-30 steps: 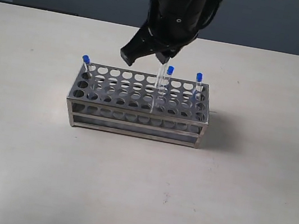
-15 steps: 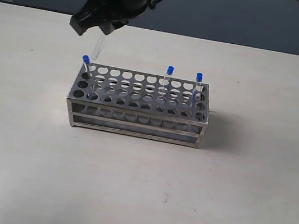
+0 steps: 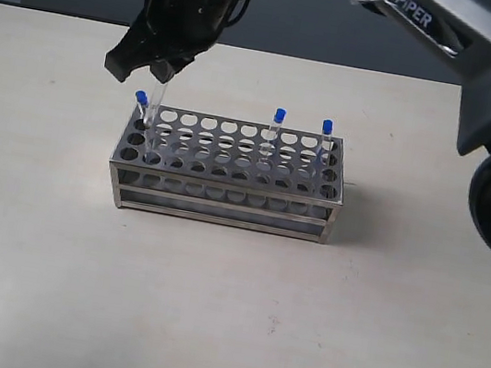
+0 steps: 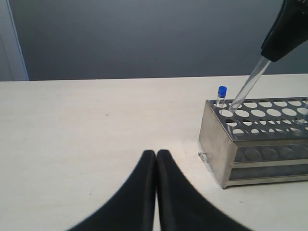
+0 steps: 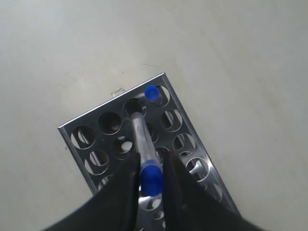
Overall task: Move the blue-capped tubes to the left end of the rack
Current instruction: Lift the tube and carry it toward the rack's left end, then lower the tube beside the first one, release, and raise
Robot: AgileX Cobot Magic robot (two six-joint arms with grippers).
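Blue-capped tubes (image 3: 141, 97): 4 in view, 3 seated in the rack (image 3: 224, 201), 1 in the grasp of the right pincer (image 3: 141, 67).
Left pincer (image 4: 156, 154): clenched on nothing, its 2 fingers pressed flat together; the rack stands well apart from it.
Corner tube (image 4: 222, 91): upright in the corner hole at the rack's left end, just below the right pincer, not touching it.
Right pincer: stretched across to the rack's left end, grasping the held tube (image 5: 143, 139) at its capped top, 1 finger on each side of the blue cap.
Held tube: tilted, hanging from the right pincer, lower tip at the mouth of the hole next to the corner tube.
Rack: shiny metal, flat on the pale table (image 3: 207, 309); its left end lies under the right pincer.
Far tubes (image 3: 280, 115) (image 3: 327, 126): 2, upright in the back row toward the right end, well apart from both pincers.
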